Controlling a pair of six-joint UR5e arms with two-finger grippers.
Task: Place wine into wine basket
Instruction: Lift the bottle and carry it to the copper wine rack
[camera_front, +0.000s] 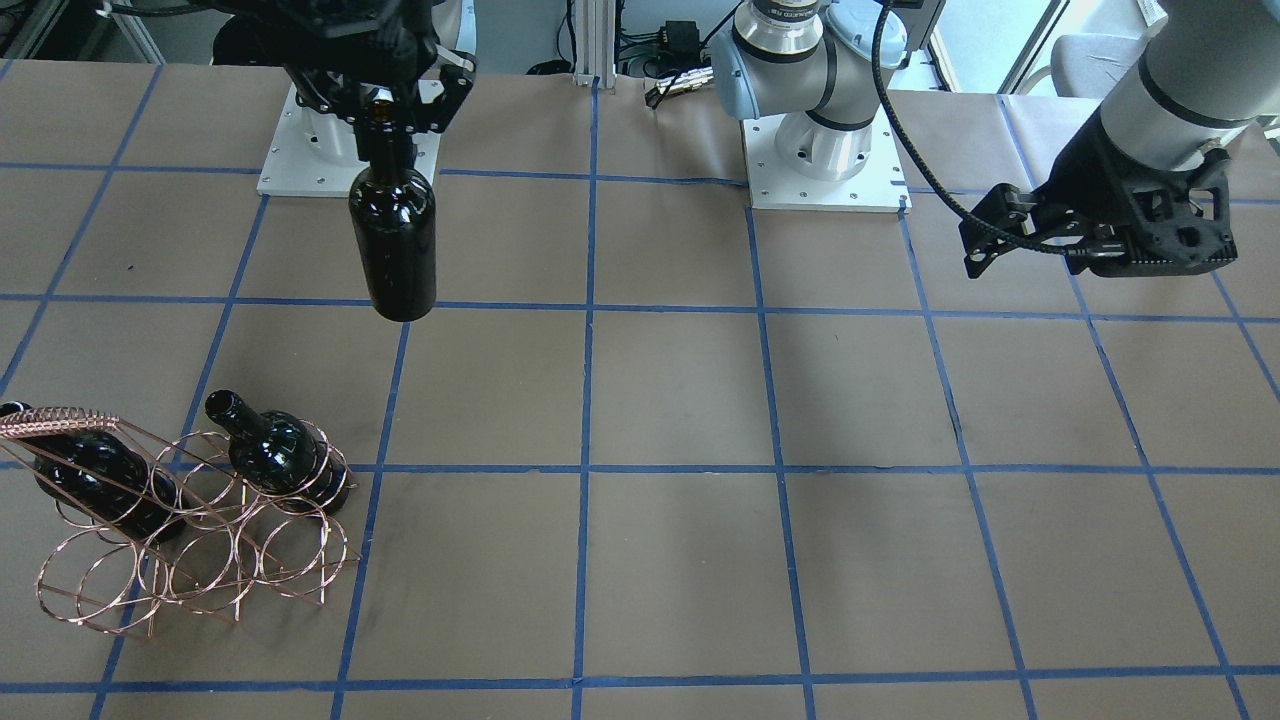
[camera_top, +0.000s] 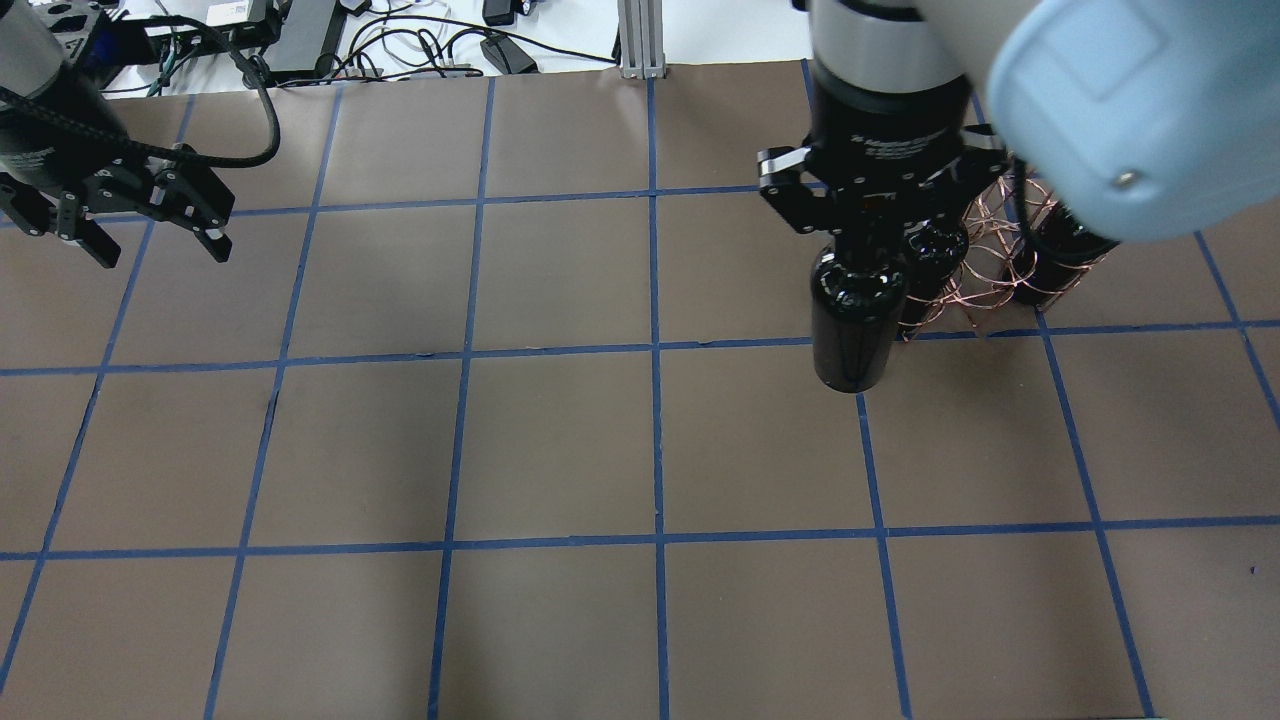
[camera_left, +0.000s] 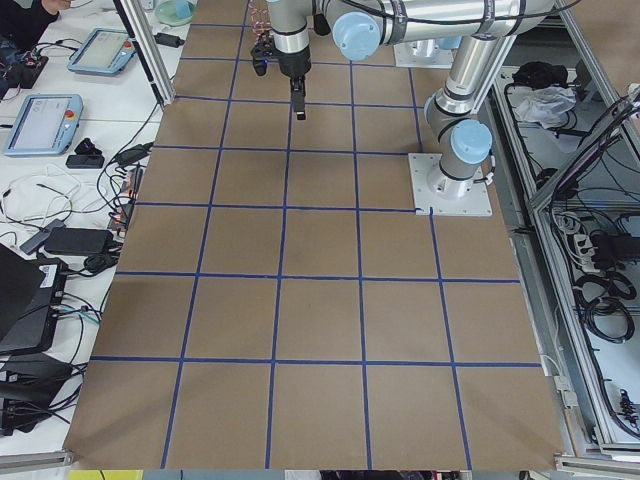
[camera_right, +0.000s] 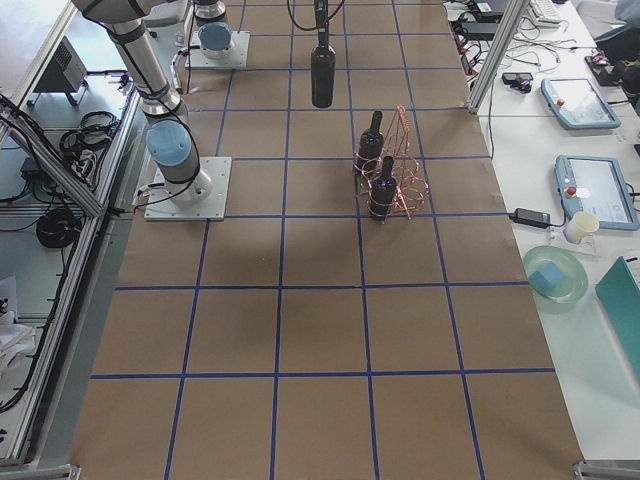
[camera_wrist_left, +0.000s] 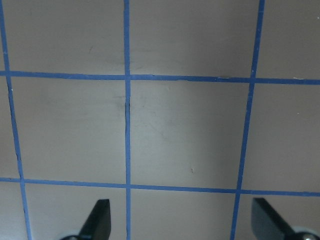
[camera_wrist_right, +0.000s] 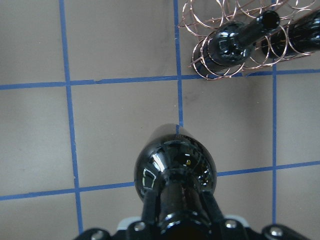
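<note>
My right gripper is shut on the neck of a near-black wine bottle and holds it upright, hanging above the table. It also shows in the overhead view and the right wrist view. The copper wire wine basket stands on the table apart from the held bottle, beyond it in the overhead view. Two alike bottles lie in the basket's hoops, one at its inner end and one under the coiled handle. My left gripper is open and empty, far off.
The brown table carries a blue tape grid. The arm bases stand on white plates at the robot's edge. The left wrist view shows only bare table between the open fingertips. Cables and devices lie beyond the table's far edge.
</note>
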